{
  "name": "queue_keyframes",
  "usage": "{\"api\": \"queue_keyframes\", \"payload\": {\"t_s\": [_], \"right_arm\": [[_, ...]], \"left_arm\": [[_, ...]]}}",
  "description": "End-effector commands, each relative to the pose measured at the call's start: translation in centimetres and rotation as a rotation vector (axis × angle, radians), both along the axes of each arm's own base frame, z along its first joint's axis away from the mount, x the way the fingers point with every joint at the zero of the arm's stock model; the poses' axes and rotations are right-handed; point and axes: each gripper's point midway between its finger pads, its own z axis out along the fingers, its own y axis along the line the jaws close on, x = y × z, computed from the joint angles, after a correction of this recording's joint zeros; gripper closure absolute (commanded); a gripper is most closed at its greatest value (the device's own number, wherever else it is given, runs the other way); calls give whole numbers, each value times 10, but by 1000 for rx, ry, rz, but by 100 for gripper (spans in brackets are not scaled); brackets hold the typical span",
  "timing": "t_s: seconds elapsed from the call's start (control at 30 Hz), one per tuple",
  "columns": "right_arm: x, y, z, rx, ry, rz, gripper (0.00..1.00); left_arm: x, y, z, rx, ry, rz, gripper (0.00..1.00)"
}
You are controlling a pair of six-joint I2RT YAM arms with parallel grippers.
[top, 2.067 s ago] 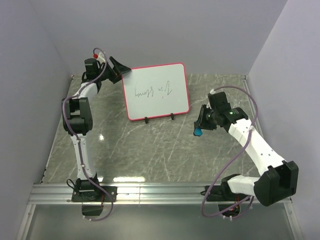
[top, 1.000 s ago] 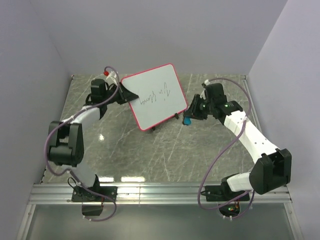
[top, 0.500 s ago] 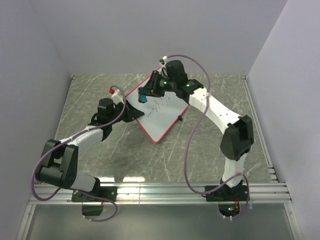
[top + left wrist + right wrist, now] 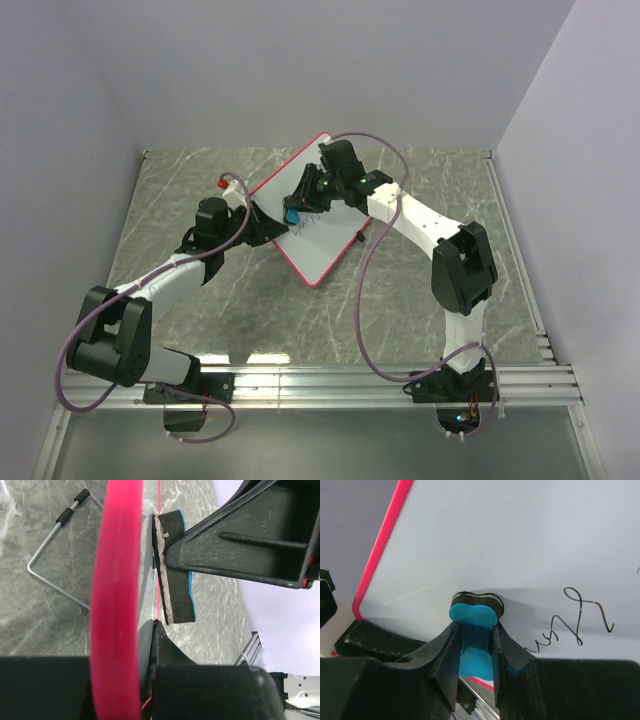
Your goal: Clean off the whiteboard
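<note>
Whiteboard (image 4: 325,255) is off the table (image 4: 270,320), tilted on a diagonal in mid-workspace, writing side facing the right arm.

Left gripper (image 4: 268,228) is clenched on the red frame (image 4: 117,580) at the board's left-hand short edge. This 1 grip appears to carry the whole board.

Right gripper (image 4: 472,630) is clamped on a blue eraser (image 4: 472,614), with the felt face against the white surface. Whether it presses flat or only touches, neither wrist view quite settles.

Key relation: the scribble (image 4: 576,616) lies just beside the eraser, on the side away from the clamped edge. The board's long axis seems to run that same way, out from the left gripper toward the far right. The right arm is the working arm; the left only holds.

Judgement: the next stroke should sweep along that axis through the ink.

Room: white surface is open ahead of the eraser. The left fingertips are close behind it, so there is little slack that way. The wire feet (image 4: 55,545) hang below the frame, out of the path. Pushing hard may swing the board about its single grip.
</note>
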Motion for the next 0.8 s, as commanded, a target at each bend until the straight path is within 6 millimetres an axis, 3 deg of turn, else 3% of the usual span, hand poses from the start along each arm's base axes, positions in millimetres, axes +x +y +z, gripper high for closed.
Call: {"api": "queue_keyframes", "payload": {"t_s": [0.0, 0.17, 0.33, 0.43, 0.57, 0.6, 0.67, 0.7, 0.77], "right_arm": [[10, -7, 4, -19, -58, -44, 100], [23, -4, 1, -20, -48, -92, 100], [36, 6, 31, 54, -89, -125, 100], [39, 8, 39, 73, -101, -141, 100], [38, 7, 33, 45, -101, -177, 100], [34, 3, 22, 18, -86, -190, 100], [28, -1, 17, -23, -107, -233, 100], [21, -6, 1, -58, -89, -248, 100], [12, -9, -4, -110, -109, -280, 100]], "left_arm": [[-51, -11, -43, 69, 210, -146, 100], [-54, -17, -42, 88, 215, -173, 100], [-56, -21, -45, 97, 229, -188, 100], [-57, -22, -46, 100, 235, -194, 100], [-60, -22, -46, 105, 238, -197, 100], [-60, -23, -45, 104, 234, -199, 100], [-62, -23, -45, 105, 236, -204, 100], [-62, -23, -42, 103, 232, -205, 100], [-61, -23, -40, 103, 227, -208, 100]]}}
